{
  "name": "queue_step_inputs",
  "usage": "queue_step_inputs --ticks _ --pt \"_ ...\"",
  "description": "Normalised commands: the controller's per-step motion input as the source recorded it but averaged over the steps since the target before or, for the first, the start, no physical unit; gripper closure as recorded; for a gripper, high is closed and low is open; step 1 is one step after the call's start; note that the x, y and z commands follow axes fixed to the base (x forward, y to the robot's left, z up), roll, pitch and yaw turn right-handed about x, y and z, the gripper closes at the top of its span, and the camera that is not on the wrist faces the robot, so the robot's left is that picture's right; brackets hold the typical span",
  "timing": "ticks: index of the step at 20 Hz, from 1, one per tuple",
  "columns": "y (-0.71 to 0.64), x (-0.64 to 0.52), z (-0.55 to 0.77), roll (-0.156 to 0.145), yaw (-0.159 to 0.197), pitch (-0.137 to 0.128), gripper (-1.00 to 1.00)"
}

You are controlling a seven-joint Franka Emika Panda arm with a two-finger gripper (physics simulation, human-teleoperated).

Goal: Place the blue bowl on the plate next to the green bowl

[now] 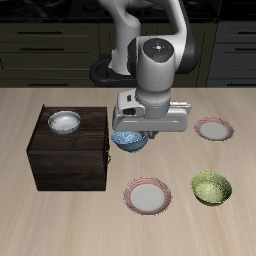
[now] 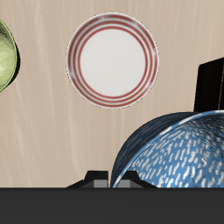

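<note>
The blue bowl (image 1: 130, 141) hangs under my gripper (image 1: 131, 132), just beside the dark cabinet. In the wrist view the bowl (image 2: 175, 150) looms large and tilted, and its rim runs between my fingertips. My gripper (image 2: 112, 178) is shut on that rim. The plate (image 1: 148, 195) with the pinkish-red rim lies near the table's front edge, beside the green bowl (image 1: 211, 188). In the wrist view the plate (image 2: 112, 59) is bare and the green bowl (image 2: 4, 54) shows only partly at the frame's edge.
A dark wooden cabinet (image 1: 70, 152) stands beside the gripper, with a whitish-grey bowl (image 1: 64, 122) on top; its corner also shows in the wrist view (image 2: 213, 83). A second identical plate (image 1: 214, 129) lies farther back, behind the green bowl.
</note>
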Motion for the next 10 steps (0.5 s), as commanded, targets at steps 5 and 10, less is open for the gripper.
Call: queue_step_inputs --ticks 5,10 --pt "0.0 0.25 0.11 -0.024 -0.002 -0.002 1.0" --pt "0.12 0.14 0.18 0.009 0.009 -0.021 1.0"
